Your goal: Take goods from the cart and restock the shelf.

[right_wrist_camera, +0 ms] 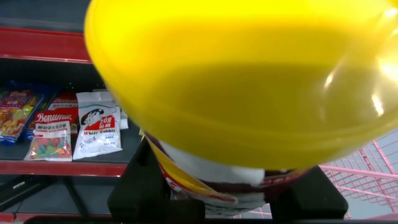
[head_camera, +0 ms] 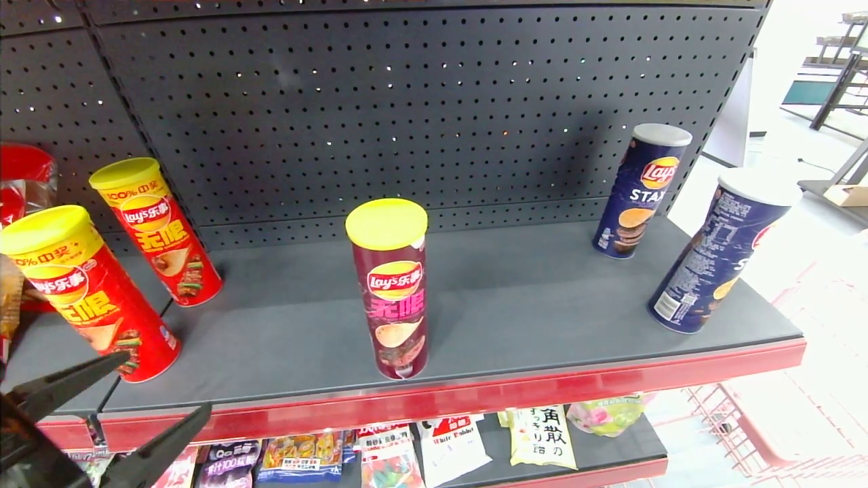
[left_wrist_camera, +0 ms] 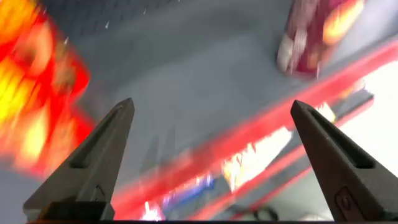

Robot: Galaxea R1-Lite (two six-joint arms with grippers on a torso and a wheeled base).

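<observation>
One yellow-lidded cardboard crisp can [right_wrist_camera: 236, 74] is being gripped by the right tool [right_wrist_camera: 224, 196], low beside the red wire cart [right_wrist_camera: 373, 180], presumably for lifting onto the grey metal shelf [head_camera: 542, 298]. The left tool [head_camera: 166, 383] is being held wide and empty at its red front edge.

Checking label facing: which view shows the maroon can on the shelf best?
Head view: the maroon can stands whole, label forward. Left wrist view catches its blurred lower part. Right wrist view has a different yellow-lidded can.
</observation>
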